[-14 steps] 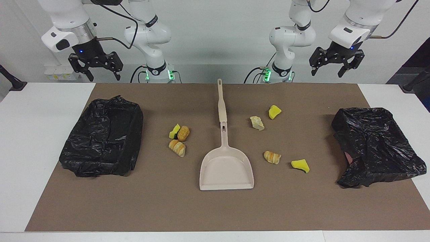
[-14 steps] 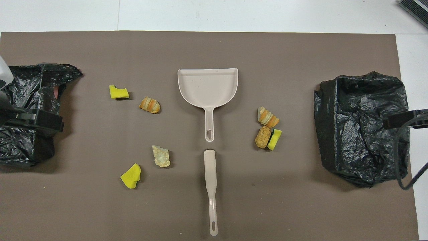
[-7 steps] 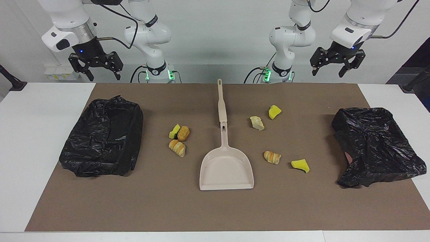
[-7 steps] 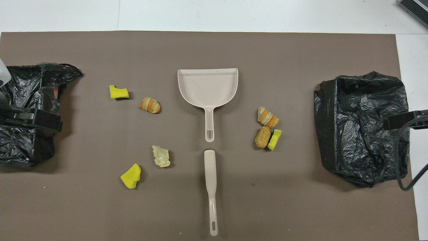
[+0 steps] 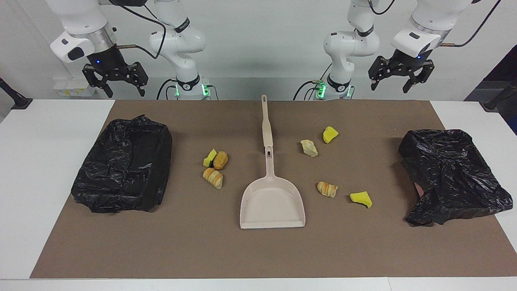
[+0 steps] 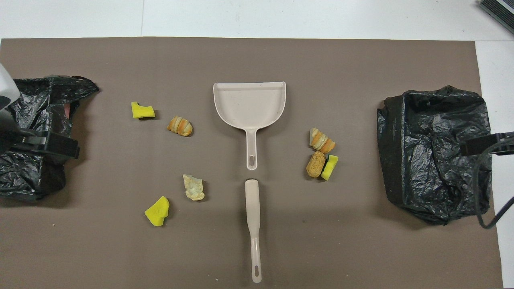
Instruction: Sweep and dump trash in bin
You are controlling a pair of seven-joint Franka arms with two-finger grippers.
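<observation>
Both black two-finger grippers, left gripper (image 5: 398,81) and right gripper (image 5: 115,83), are hanging released above the robots' table edge, seven yellow-and-tan trash bits (image 5: 215,178) lying scattered beside the beige plastic dustpan (image 5: 272,202).

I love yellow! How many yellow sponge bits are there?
3. One bright yellow sponge chunk lies near the left arm's base, one lies toward the crumpled black bag, and one touches a golden bread lump.
</observation>
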